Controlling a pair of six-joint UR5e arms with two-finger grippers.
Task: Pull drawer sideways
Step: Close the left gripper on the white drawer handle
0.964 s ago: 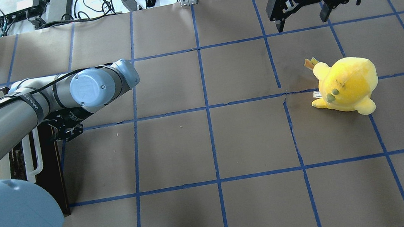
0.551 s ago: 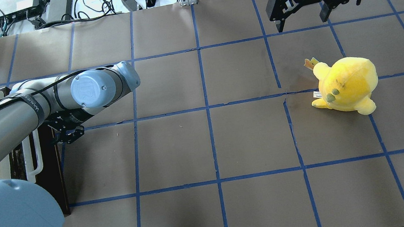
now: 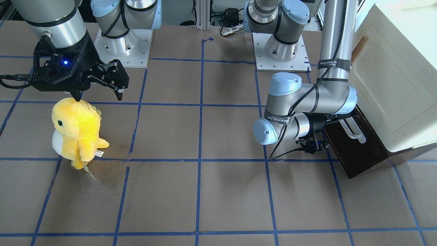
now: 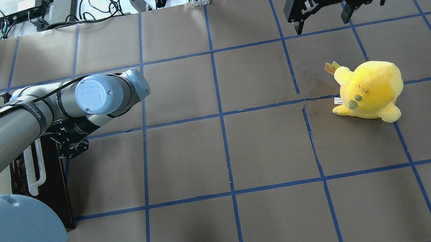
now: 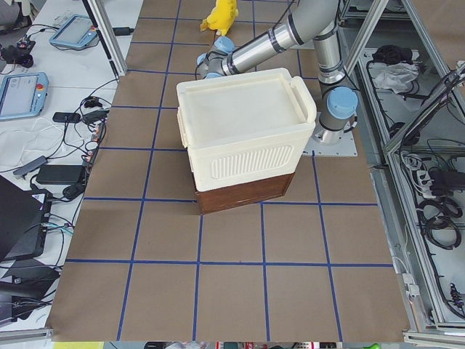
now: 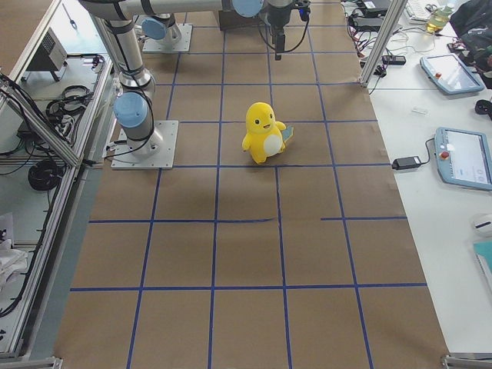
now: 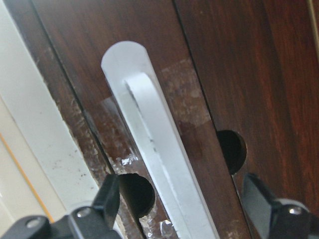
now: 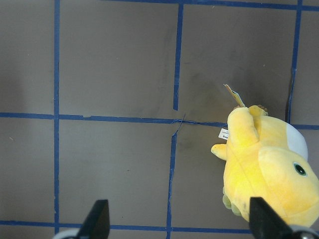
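Observation:
The drawer (image 4: 53, 180) has a dark brown wooden front (image 3: 355, 153) at the base of the cream cabinet, with a long white loop handle (image 4: 34, 170). My left gripper (image 4: 71, 146) is right at the drawer front. In the left wrist view the handle (image 7: 159, 149) runs between its two fingers (image 7: 107, 204). The jaws stand apart on either side of the bar, so the gripper (image 7: 182, 201) is open. My right gripper (image 4: 321, 19) is open and empty, raised at the far right, beyond the plush.
The cream cabinet (image 3: 392, 85) stands over the drawer at the table's left end and also shows in the exterior left view (image 5: 247, 131). A yellow plush toy (image 4: 369, 90) stands on the right half, below my right gripper (image 3: 99, 94). Blue tape lines grid the brown table cover.
My left wrist has shifted a little toward the table's near side, along the drawer front, and has turned slightly. The right arm and the plush have not moved.

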